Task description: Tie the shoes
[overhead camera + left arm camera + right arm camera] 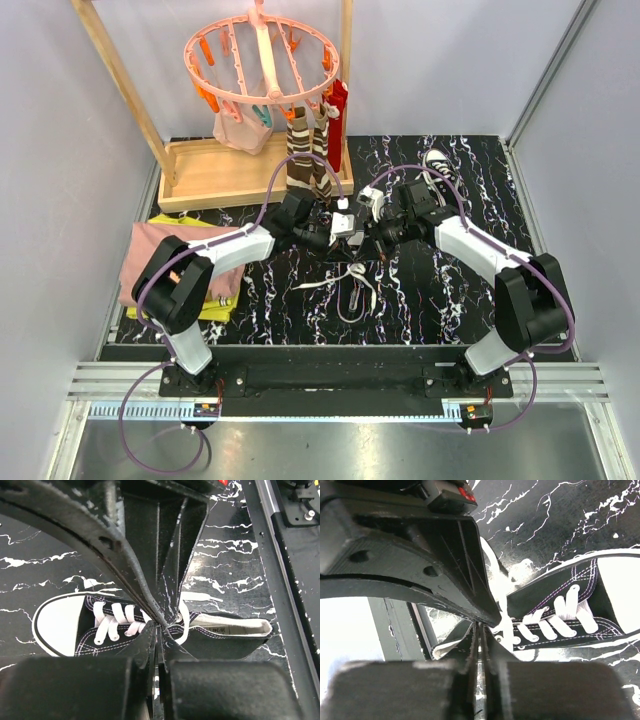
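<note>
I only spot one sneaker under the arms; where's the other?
Top view: the second sneaker lies far-right on the marble table, just beyond the right arm.

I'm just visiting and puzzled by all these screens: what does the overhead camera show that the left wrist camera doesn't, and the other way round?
Only overhead: the left arm and right arm in full, the pink peg hanger with striped socks, the folded cloths, and a second sneaker at the far right. Only the left wrist: the worked sneaker close up, its white toe cap, crossed laces and insole. Both: the black marbled table and both pincers, shut by the laces.
</note>
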Motion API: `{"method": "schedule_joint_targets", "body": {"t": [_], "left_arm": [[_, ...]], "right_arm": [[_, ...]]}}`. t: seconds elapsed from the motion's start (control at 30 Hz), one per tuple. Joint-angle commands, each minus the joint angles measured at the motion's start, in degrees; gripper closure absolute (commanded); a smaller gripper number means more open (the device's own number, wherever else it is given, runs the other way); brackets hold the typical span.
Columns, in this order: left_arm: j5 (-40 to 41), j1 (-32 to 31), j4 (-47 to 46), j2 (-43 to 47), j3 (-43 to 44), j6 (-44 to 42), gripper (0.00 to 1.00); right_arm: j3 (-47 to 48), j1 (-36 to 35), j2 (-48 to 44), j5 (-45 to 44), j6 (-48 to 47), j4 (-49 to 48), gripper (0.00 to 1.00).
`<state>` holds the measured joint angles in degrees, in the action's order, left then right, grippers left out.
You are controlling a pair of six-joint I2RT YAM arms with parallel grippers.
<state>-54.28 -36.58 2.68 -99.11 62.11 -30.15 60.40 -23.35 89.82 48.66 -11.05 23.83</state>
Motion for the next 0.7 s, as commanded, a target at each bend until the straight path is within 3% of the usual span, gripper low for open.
{"method": "schedule_joint_targets", "body": {"t": [0.0, 0.07, 0.1, 0.2, 0.27, 0.5, 0.67], "left_arm": [[-4.78, -0.51, -6.90, 1.02, -0.85, 2.90, 1.00], [-4.69, -0.25, -7.16, 1.11, -1.20, 3.17, 1.00], [-4.69, -0.07, -7.42, 1.03, -1.37, 3.52, 1.00], [-4.69, 0.28, -7.60, 1.02, -1.29, 3.78, 1.00], [-4.69, 0.28, -7.69, 0.85, -1.20, 3.78, 1.00], [-4.96, 0.81, -8.30, 0.32, -0.93, 4.40, 1.00], [-5.05, 1.77, -7.69, 0.50, -1.28, 4.49, 1.00]], "right_arm": [[-0.37, 0.06, -2.98, -0.15, 0.15, -3.80, 0.79], [-0.90, 0.59, -4.38, -1.64, -1.16, -3.80, 0.61], [-1.68, 0.85, -4.74, -2.25, -1.69, -3.71, 0.42], [-4.23, 1.03, -7.02, -4.80, -4.85, -3.97, 0.20], [-5.46, 1.03, -7.55, -5.16, -6.79, -4.32, 0.11], [-9.94, 0.94, -7.47, -4.81, -13.28, -8.19, 0.08], [-12.06, 0.68, -8.61, -1.74, -15.31, -12.75, 0.15]]}}
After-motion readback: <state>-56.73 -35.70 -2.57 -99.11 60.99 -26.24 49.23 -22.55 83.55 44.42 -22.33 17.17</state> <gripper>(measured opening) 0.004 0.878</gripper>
